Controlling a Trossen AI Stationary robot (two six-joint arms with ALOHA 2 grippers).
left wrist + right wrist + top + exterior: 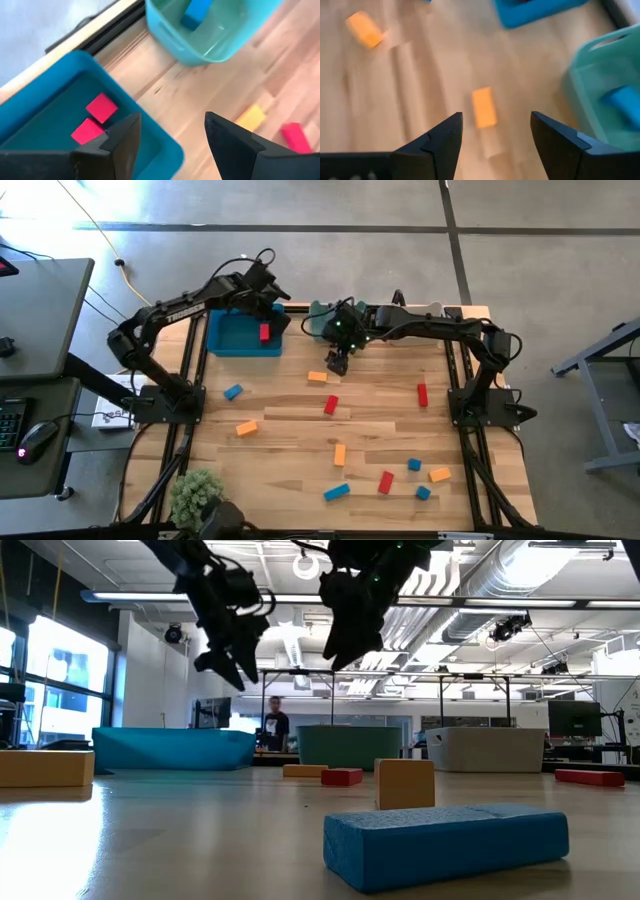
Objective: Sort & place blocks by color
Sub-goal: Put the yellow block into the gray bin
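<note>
The left gripper (272, 308) hangs over the blue bin's (222, 340) right edge, fingers apart and empty. Two red blocks (95, 118) lie in that bin. The right gripper (337, 362) hovers well above an orange bar (317, 377) near the teal bin (200, 47), its fingers also spread with nothing between them; the bar's long axis runs across the table. A blue block (196, 12) sits in the teal bin.

The other blocks are scattered on the table (290, 460): a red bar (422, 394) pointing front to back at the right, a red block (331, 406) mid-table, an orange bar (340, 454) standing lengthwise nearer the front, a tilted blue bar (336, 493) beside a slanted red one (386, 482).
</note>
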